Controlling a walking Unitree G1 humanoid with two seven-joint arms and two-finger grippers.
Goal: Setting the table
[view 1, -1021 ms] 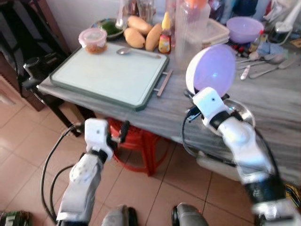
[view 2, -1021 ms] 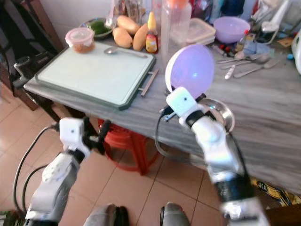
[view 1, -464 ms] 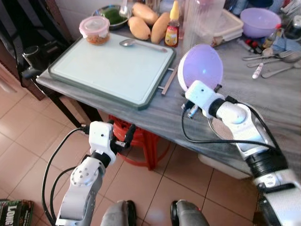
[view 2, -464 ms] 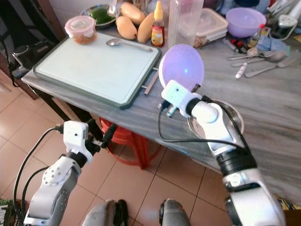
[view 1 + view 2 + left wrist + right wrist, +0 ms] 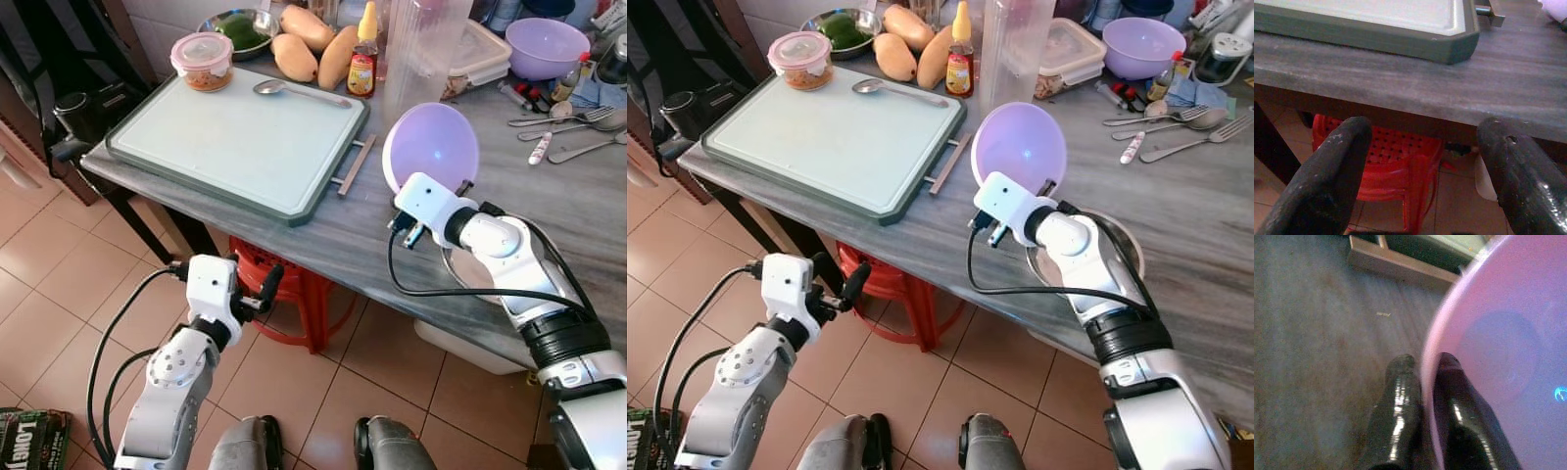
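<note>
Two arms in view. At centre right of the head view, right gripper [image 5: 1420, 382] raised over the grey wood-grain table [image 5: 588, 211], jaws pinched tight on the rim of a translucent lilac plastic bowl [image 5: 431, 147], one finger on each side of the wall. Bowl tipped nearly on edge, hollow facing the camera, held above the table just right of the pale green rectangular tray with dark green border [image 5: 240, 142]. Beneath the forearm, a round steel dish [image 5: 1122, 257] on the table. At lower left, left gripper [image 5: 1422, 161] low in front of the table edge, jaws spread wide and holding nothing, with a red plastic stool [image 5: 1396, 164] under the table seen between them. Along the top: small lidded tub with red contents [image 5: 203, 61], metal spoon [image 5: 284, 89], yellow mangoes [image 5: 313, 44], second lilac bowl [image 5: 544, 46] at upper right.
</note>
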